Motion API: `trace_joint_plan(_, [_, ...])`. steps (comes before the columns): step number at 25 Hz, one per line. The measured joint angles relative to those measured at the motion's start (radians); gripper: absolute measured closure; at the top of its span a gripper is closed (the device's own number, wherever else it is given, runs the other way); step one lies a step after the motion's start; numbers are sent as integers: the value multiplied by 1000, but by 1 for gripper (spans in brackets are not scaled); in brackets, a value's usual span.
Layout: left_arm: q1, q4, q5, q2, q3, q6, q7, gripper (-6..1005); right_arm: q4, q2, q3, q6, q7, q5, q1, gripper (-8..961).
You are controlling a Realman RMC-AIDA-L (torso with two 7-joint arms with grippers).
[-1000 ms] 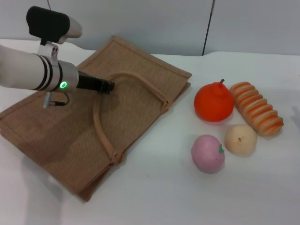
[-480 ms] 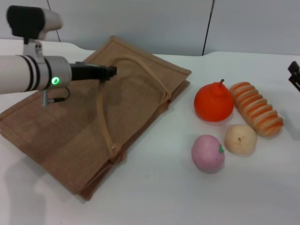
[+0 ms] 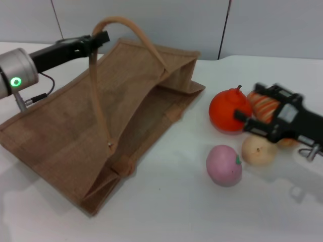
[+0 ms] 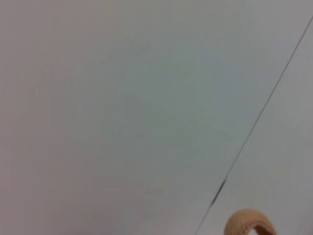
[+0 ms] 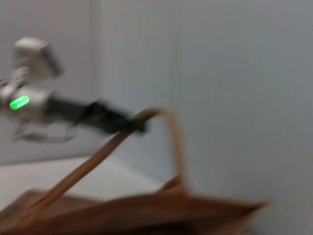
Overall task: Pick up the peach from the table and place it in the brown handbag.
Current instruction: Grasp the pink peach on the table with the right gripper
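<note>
The peach [image 3: 224, 165], pink with a small green mark, lies on the white table right of the brown handbag [image 3: 75, 126]. My left gripper [image 3: 101, 38] is shut on one handle [image 3: 126, 25] of the handbag and holds it high, so the bag's mouth gapes toward the fruits. A bit of that handle shows in the left wrist view [image 4: 249, 223]. My right gripper [image 3: 250, 107] is open and hovers over the fruits at the right, a little beyond the peach. The right wrist view shows the handbag [image 5: 137, 210], its raised handle [image 5: 98, 156] and the left gripper [image 5: 115, 121].
An orange fruit with a stem [image 3: 230, 111], a pale beige fruit [image 3: 259, 150] and a striped bread loaf [image 3: 262, 103] lie close behind and right of the peach, partly under my right gripper. A grey wall stands behind the table.
My left gripper has risen and pulled the handle up, opening the handbag. My right arm has come in from the right edge to above the fruits.
</note>
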Motion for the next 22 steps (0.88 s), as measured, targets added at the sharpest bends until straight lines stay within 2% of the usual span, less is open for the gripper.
trace_joint_plan(4, [-6,-65,-5,18,-117,-122,47,883,-12,-1,-65,-2,63,-68,47,131])
trace_joint_plan(7, [-9,-89,-7,23,-159,-176,64,883,-49,2,-127,-9,149,-131,94,131])
trace_joint_plan(22, [8,-93,-46,30,-163,-173,65,883,-99,1,-204,-6,243,-157,115,132])
